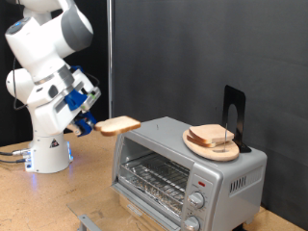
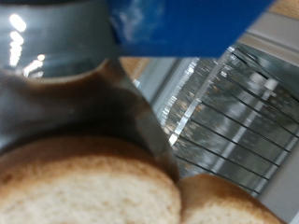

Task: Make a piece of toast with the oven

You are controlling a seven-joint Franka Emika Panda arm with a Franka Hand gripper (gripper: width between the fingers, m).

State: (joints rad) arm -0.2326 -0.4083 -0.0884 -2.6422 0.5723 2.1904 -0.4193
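My gripper [image 1: 97, 123] is shut on a slice of toast [image 1: 120, 124], pale with a tan crust. It holds the slice flat in the air, just off the oven's top corner on the exterior view's left. The silver oven [image 1: 223, 175] stands on the table, its door folded down and its wire rack [image 1: 154, 177] showing. In the wrist view the toast [image 2: 79, 194] fills the near edge, blurred, beside a dark finger [image 2: 84, 93], with the rack [image 2: 229, 112] beyond.
A round wooden plate [image 1: 223, 153] with more bread slices [image 1: 208, 136] lies on the oven's top, next to a black upright stand [image 1: 234, 114]. Knobs [image 1: 198, 200] and a red light [image 1: 202, 183] are on the oven's front. The robot base [image 1: 48, 154] stands at the exterior view's left.
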